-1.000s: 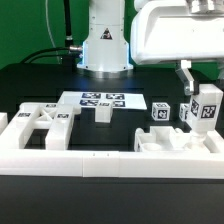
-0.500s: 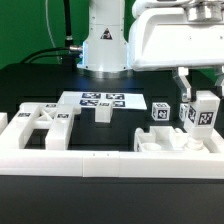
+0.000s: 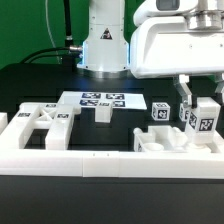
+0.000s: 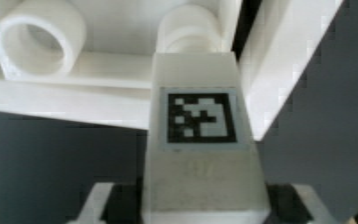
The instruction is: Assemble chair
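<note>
My gripper point(image 3: 198, 98) is at the exterior view's right, shut on a white chair bar point(image 3: 207, 118) with a marker tag, held upright just above a white cut-out part point(image 3: 170, 143) by the border wall. In the wrist view the bar point(image 4: 201, 130) fills the middle, its tag facing the camera, my fingers point(image 4: 105, 200) at either side; beyond it lies a white part with a round hole point(image 4: 48, 45). A small tagged cube point(image 3: 160, 111) stands left of the bar. A cut-out panel point(image 3: 40, 124) lies at the left. A small block point(image 3: 102, 114) stands mid-table.
The marker board point(image 3: 100, 99) lies flat at the table's middle back. The long low white border wall point(image 3: 80, 163) runs along the front. The robot base point(image 3: 103, 45) stands behind the marker board.
The gripper with the bar has moved down, nearer the cut-out part. Other parts have not moved.
</note>
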### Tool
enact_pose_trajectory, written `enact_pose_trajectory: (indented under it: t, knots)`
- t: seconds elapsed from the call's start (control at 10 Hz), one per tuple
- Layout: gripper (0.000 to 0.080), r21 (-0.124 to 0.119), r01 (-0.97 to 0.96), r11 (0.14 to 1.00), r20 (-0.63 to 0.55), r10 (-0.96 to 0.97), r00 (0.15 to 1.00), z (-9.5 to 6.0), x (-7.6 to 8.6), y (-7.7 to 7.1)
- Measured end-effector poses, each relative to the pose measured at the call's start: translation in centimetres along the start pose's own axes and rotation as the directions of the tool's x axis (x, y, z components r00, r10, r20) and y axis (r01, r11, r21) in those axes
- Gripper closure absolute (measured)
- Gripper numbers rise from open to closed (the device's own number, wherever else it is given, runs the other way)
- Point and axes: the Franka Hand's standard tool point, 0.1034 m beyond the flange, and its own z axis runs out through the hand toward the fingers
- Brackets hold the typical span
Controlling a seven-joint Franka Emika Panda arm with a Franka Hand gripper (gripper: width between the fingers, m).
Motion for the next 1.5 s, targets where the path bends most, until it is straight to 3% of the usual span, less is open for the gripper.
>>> enact_pose_trajectory:
  t: [0.3, 0.6, 0.8, 0.9, 1.0, 1.3, 1.5]
  knots:
    - [0.0512, -0.017, 0.02, 1.0, -0.115, -0.022, 0.993, -0.2, -0.5, -0.1]
    - [0.0512, -0.022, 0.024, 0.999, -0.134, -0.027, 0.991, -0.2, -0.5, 0.0]
    - [0.0228, -0.022, 0.027, 0.999, -0.13, -0.029, 0.991, -0.2, -0.4, 0.1]
    - [0.0228, -0.022, 0.03, 0.999, -0.112, -0.032, 0.993, -0.7, 0.1, 0.5]
    - [0.0164, -0.023, 0.032, 0.999, -0.111, -0.034, 0.993, -1.3, 0.6, 0.7]
    - [0.0151, -0.029, 0.049, 0.998, -0.1, -0.051, 0.994, -2.7, 2.0, 1.8]
    - [0.0151, -0.026, 0.052, 0.998, -0.089, -0.054, 0.995, -2.2, 1.5, 1.5]
